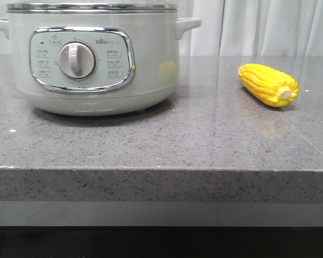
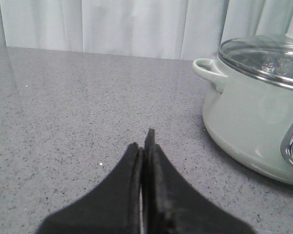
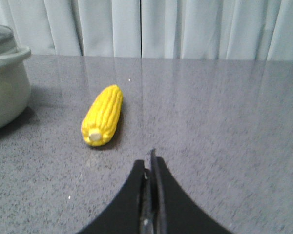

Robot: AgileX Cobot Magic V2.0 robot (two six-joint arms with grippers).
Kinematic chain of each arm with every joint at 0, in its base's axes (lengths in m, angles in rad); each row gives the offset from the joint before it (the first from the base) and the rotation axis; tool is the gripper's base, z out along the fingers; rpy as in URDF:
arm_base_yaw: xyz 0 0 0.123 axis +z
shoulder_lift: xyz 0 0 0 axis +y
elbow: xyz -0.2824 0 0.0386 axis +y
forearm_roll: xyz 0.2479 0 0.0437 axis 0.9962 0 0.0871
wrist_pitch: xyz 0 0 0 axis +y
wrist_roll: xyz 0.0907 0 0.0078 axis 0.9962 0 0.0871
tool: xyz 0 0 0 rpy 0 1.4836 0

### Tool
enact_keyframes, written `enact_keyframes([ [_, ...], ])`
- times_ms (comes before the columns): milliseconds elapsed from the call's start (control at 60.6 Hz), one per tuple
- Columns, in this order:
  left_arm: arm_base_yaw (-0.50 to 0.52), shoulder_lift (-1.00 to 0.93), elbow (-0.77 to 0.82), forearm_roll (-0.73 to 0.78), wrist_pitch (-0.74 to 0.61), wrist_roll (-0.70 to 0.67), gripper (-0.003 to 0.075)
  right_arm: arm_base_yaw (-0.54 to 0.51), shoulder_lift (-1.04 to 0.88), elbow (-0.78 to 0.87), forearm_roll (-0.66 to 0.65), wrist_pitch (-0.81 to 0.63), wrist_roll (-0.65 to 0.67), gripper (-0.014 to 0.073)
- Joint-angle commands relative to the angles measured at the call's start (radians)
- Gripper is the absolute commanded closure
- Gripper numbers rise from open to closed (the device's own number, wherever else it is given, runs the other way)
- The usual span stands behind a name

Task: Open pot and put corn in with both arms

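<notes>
The big round pale grey-green cooker pot (image 1: 91, 59) is sitting lidded on the speckled grey stone surface (image 1: 204, 140), bright yellow corn cob (image 1: 268, 84) lying well apart. Both black hands (image 2: 145, 146) (image 3: 150, 163) are clenched, empty. That round cob's probably rolling if nudged.

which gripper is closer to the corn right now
Right. The right gripper sits shut well back from the corn, while the left gripper is beside the pot, corn unseen.
</notes>
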Motion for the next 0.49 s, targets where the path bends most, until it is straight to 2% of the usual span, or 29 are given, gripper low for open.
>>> enact_keyframes([
  [0,-0.002,0.122,-0.109,0.001,-0.047,-0.009,0.0738,-0.006,0.111,-0.123,-0.036,-0.03,-0.018,0.0652],
  [148,-0.002,0.268,-0.204,0.001,-0.047,-0.009,0.0738,-0.006,0.268,-0.244,-0.04,-0.007,-0.018,0.0652],
  [280,-0.002,0.296,-0.219,0.001,-0.049,-0.009,0.0709,-0.006,0.325,-0.269,-0.04,-0.012,-0.018,0.0645],
  [313,-0.002,0.296,-0.219,0.001,-0.047,-0.009,0.0668,-0.006,0.325,-0.269,-0.04,-0.012,-0.018,0.0626],
  [363,-0.002,0.296,-0.219,0.001,-0.047,-0.009,0.0564,-0.006,0.325,-0.269,-0.04,-0.011,-0.018,0.0571],
  [429,-0.002,0.296,-0.219,0.001,-0.047,-0.009,0.0402,-0.006,0.325,-0.269,-0.04,-0.011,-0.018,0.0455],
  [478,-0.002,0.296,-0.219,0.001,-0.047,-0.009,0.0256,-0.006,0.325,-0.269,-0.04,-0.011,-0.018,0.0324],
])
